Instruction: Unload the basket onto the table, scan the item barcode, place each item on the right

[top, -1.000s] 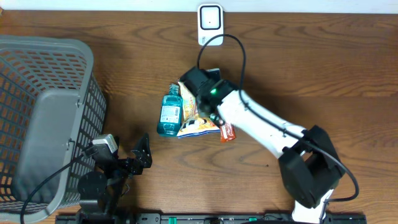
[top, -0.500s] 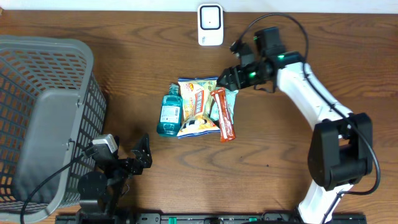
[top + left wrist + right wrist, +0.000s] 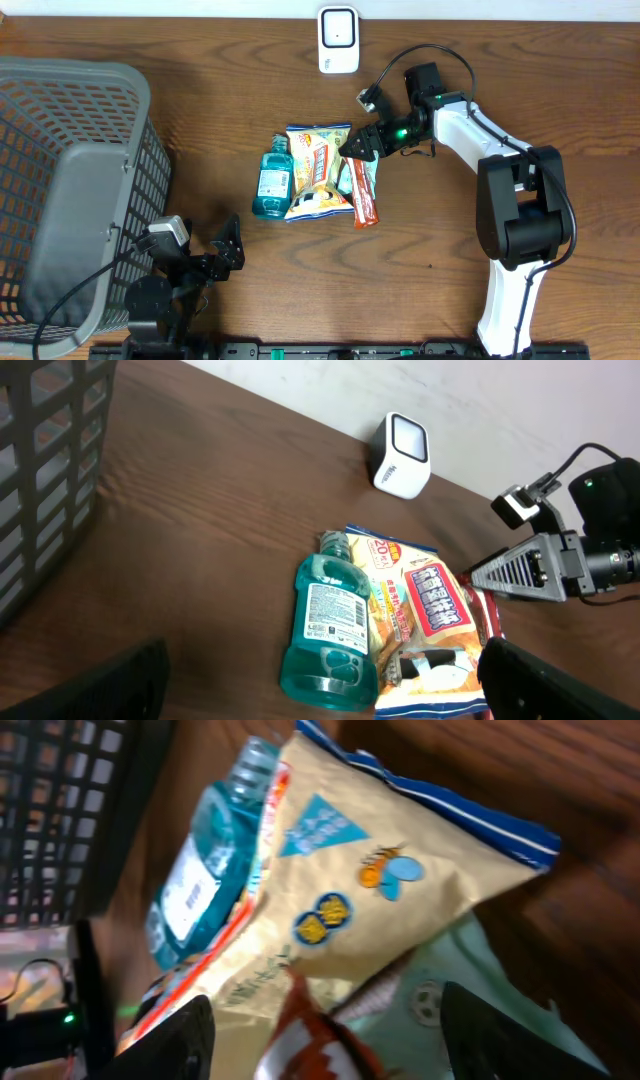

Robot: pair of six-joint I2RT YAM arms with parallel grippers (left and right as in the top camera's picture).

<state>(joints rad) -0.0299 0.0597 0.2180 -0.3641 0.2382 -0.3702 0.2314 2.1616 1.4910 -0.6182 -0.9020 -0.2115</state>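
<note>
— Starting from the left, what was the basket [image 3: 90, 120] for?

— Probably a drop for scanned goods. It was a grey plastic mesh tub, stiff and open-topped, at the left edge of the table [image 3: 450, 260]. Just beside it the left claw [image 3: 228, 248] hung well above the table, jaws spread wide with nothing between them, seemingly kept out of the way.

— And the goods?

— Mid-table, in a huddle, none of them held up to be read. The bottle [image 3: 272, 180] lay on its side: clear teal plastic, hard and rounded, white label up. Touching it on the right lay the bag [image 3: 315, 170], a glossy, crinkly pillow with its printed face up. Well apart at the far edge stood the scanner [image 3: 338, 40], a small white box with a rounded window, placed where a lifted item's code could be shown to it.

— Which item was it to be?

— Hard to say. The bar [image 3: 362, 190], a slim red foil wrapper, lay on a pale teal packet [image 3: 372, 165] at the bag's right edge. The right claw [image 3: 357, 147] hovered at their upper end, jaws apart, clamped on nothing that could be seen. Such slick film would likely slip or buckle in a pinch, so an edge grip seemed wise.
</note>
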